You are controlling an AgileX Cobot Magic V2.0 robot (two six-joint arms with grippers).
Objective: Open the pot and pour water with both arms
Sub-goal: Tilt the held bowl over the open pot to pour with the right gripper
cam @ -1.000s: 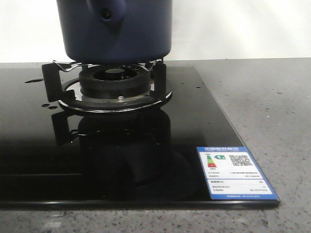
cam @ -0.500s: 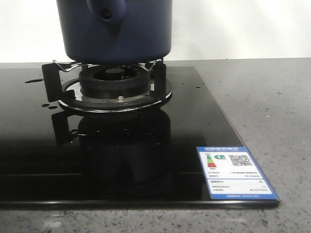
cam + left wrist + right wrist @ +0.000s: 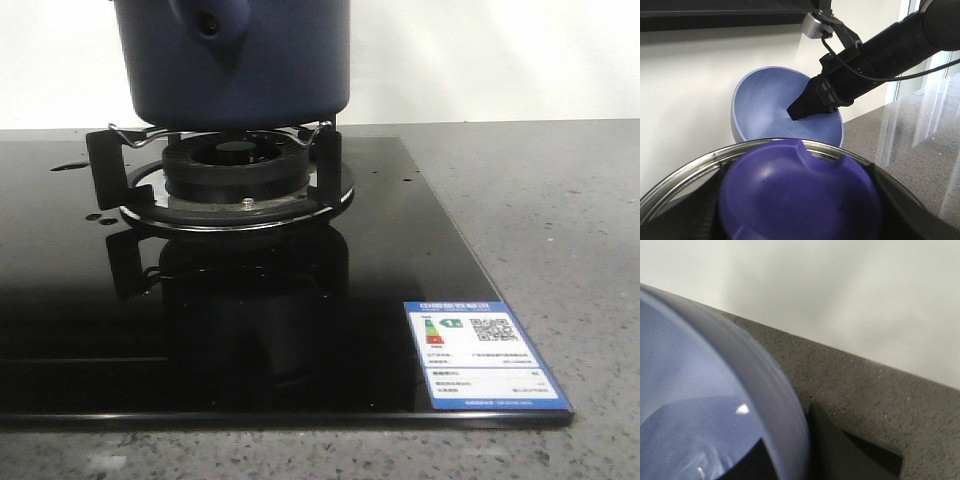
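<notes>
Resting on the burner's supports near the stove's back edge, the pot (image 3: 235, 60) isn't lifted for pouring; right gripper (image 3: 802, 107) pinches the bowl (image 3: 771, 114) rim, left gripper's state unclear

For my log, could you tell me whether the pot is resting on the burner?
Yes: the pot rests on the burner's wire supports, with no gap between.

The large, matte, dark navy-blue round pot (image 3: 235, 62) with straight sides rests on the stove's wire supports, its top cut off by the frame. A stubby rounded knob with a dark hole faces the camera.
</notes>
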